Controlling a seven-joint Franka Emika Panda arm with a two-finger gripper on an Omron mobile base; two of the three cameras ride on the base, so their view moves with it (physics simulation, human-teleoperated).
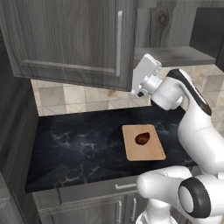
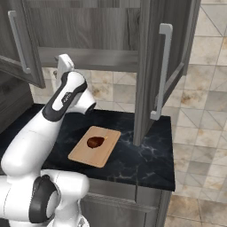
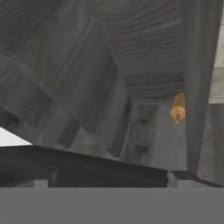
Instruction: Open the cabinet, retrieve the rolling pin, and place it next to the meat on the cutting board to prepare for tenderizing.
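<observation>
The cabinet (image 2: 88, 26) hangs above the counter with both doors swung open; its right door (image 2: 153, 66) juts out over the counter, and its left door (image 1: 65, 39) fills the upper left. In the hand view one tan end of the rolling pin (image 3: 178, 108) peeks out inside the cabinet, the rest hidden behind a door edge. The cutting board (image 1: 143, 142) (image 2: 94, 145) lies on the dark counter with the meat (image 1: 142, 138) (image 2: 95, 142) on it. My gripper (image 3: 106, 181) is raised by the cabinet's lower edge, open, with nothing between its fingers. The hand (image 1: 146, 73) points up toward the cabinet.
The black marble counter (image 1: 74, 148) stretches left of the board. A tiled wall (image 2: 199, 88) stands behind and to the right. Grey drawers and small doors (image 1: 109, 201) sit below the counter. The open right door hangs over the counter's right end.
</observation>
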